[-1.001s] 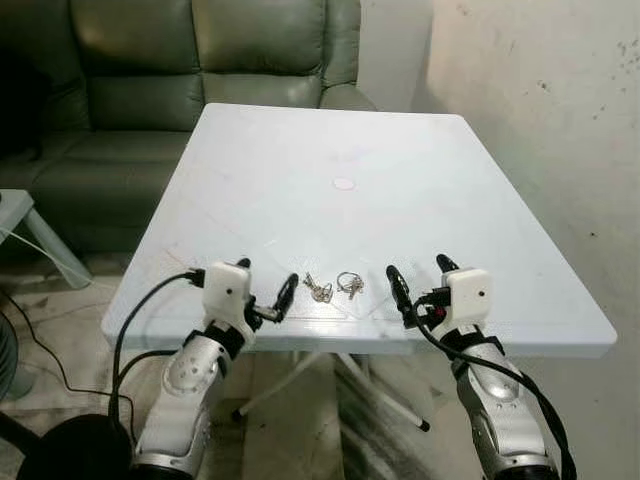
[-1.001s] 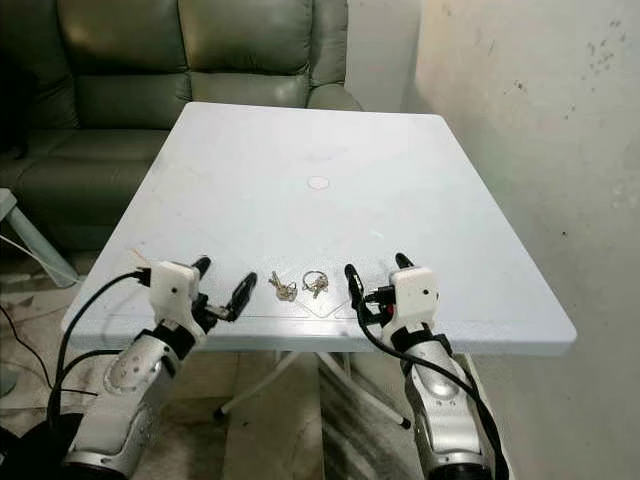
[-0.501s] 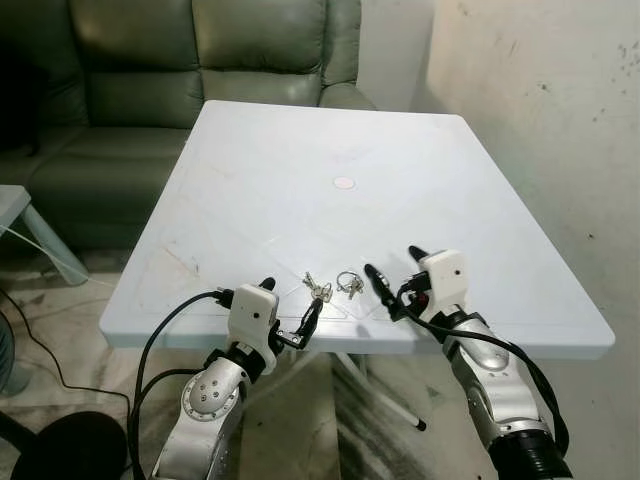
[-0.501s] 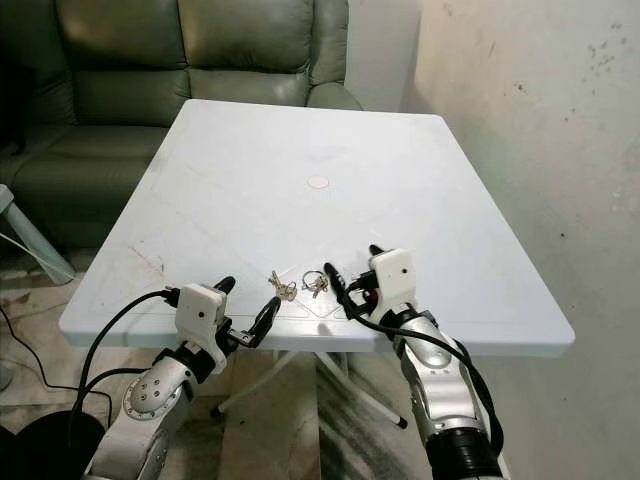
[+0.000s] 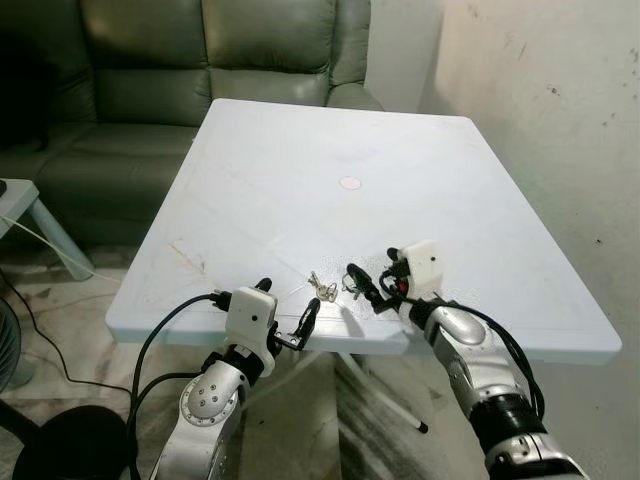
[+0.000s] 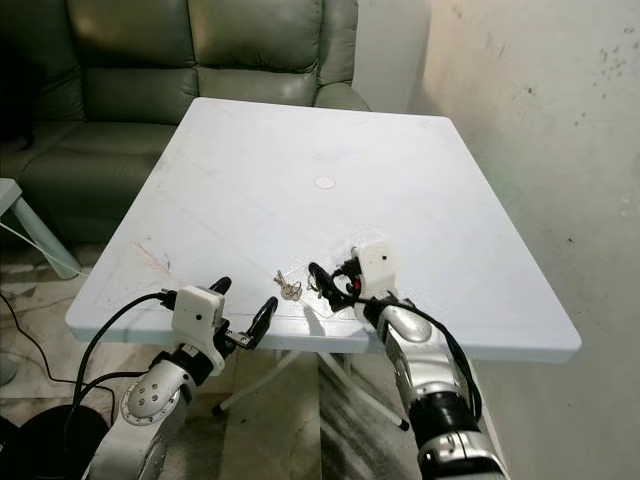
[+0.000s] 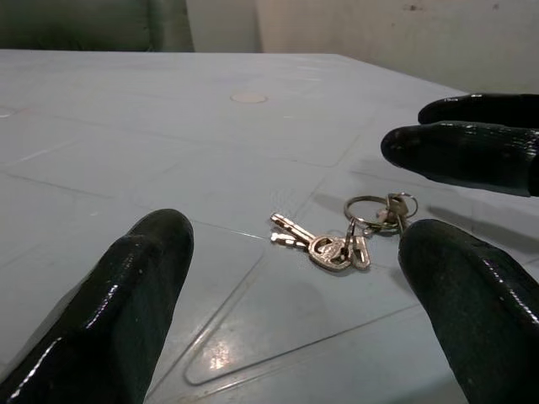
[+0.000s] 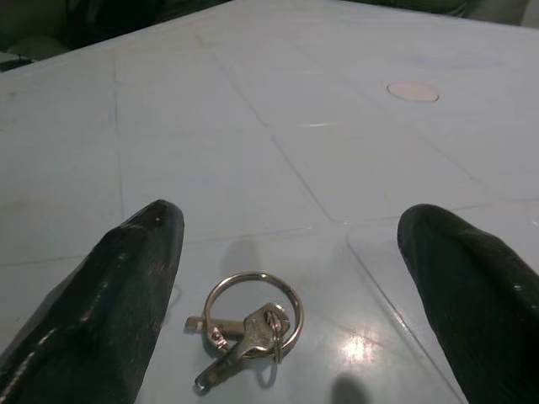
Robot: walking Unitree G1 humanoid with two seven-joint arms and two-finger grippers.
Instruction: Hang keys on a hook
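The released right end effector [image 8: 286, 278] straddled the keys [image 8: 246, 324] on the table [image 5: 300, 170], the pick-up step apparently underway; next it needed lowering and clenching.

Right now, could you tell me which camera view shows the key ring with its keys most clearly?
The right wrist view: the key ring lies close and sharp on the table, between the open right tool. The left wrist view shows it farther off beside other keys. The eye views show it small and partly hidden.
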